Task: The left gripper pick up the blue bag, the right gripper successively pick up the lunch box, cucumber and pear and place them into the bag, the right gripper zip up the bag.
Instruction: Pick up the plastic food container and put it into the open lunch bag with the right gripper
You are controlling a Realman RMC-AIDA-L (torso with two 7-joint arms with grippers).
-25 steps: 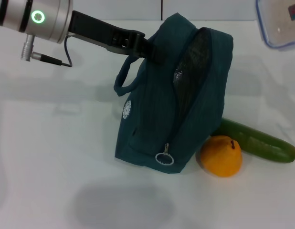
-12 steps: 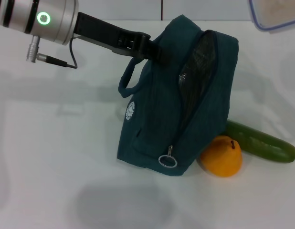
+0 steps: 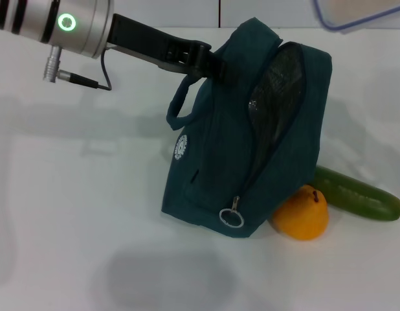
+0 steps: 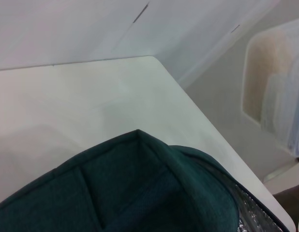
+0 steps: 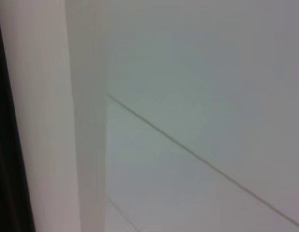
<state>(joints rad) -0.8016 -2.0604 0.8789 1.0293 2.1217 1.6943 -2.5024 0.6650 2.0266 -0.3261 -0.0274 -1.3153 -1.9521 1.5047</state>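
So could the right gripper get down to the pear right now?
No, it is holding the lunch box; the pear lies exposed on the table, though it touches the blue bag held by the left gripper, with the cucumber just behind.

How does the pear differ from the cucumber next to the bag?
The pear is round and orange-yellow with a short dark stem; the cucumber is long, slim and dark green. The pear sits against the blue bag in full view; the cucumber lies behind it, one end hidden by the bag. Both rest on the white table.
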